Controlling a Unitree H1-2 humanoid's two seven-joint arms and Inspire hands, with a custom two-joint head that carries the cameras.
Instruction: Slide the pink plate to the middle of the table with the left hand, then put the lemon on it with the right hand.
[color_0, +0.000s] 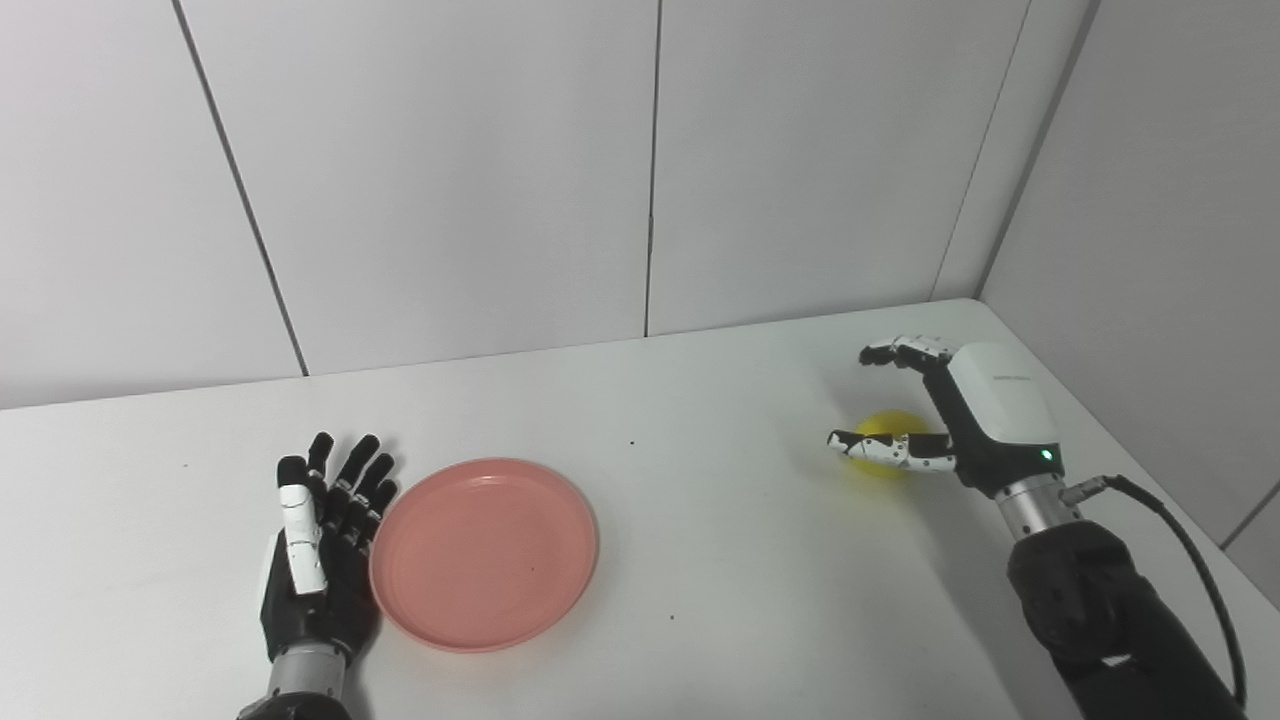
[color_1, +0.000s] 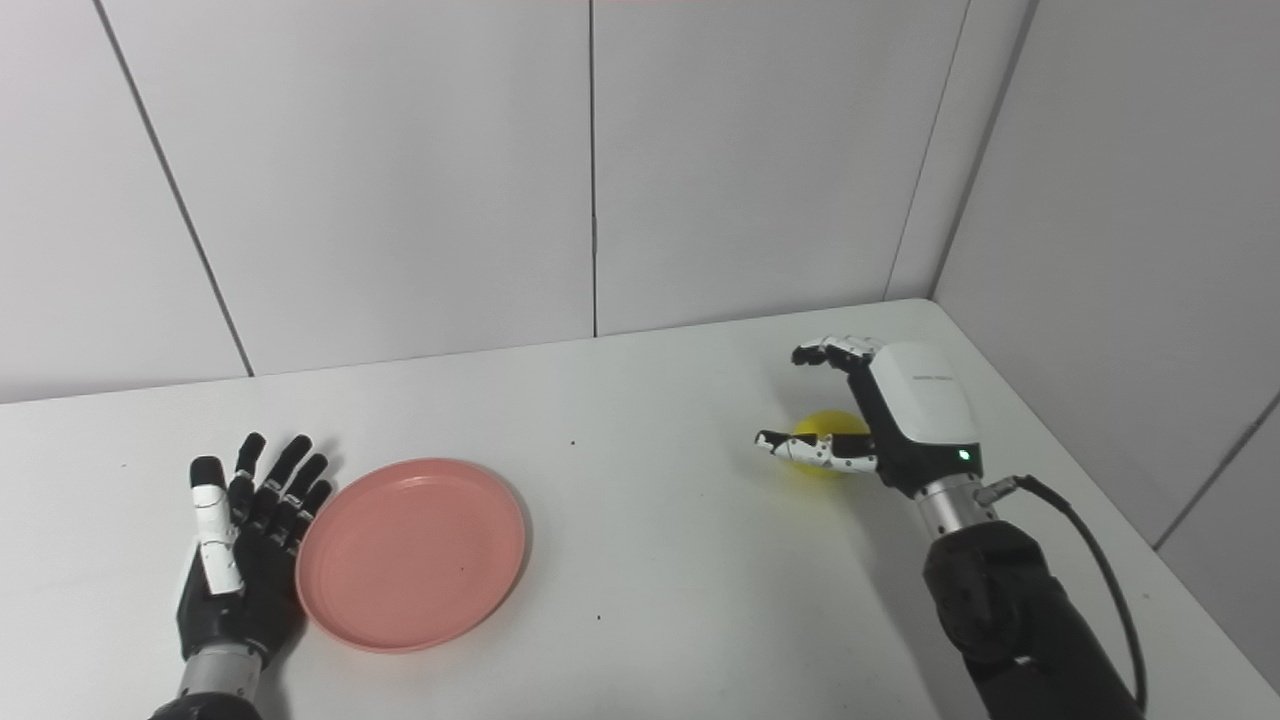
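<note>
Two hands at a white table (color_0: 700, 560), plate left, lemon right.
The left hand (color_0: 320, 540), fingers spread flat, touches the round pink plastic plate (color_0: 485, 555) at its left rim; the right hand (color_0: 935, 420) hangs with fingers apart around the yellow lemon (color_0: 880, 428), not closed on it.

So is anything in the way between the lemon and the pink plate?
No, nothing visible. The lemon sits far right inside the open right hand, and the plate lies left of the middle, beside the open left hand. Only bare table lies between them.
</note>
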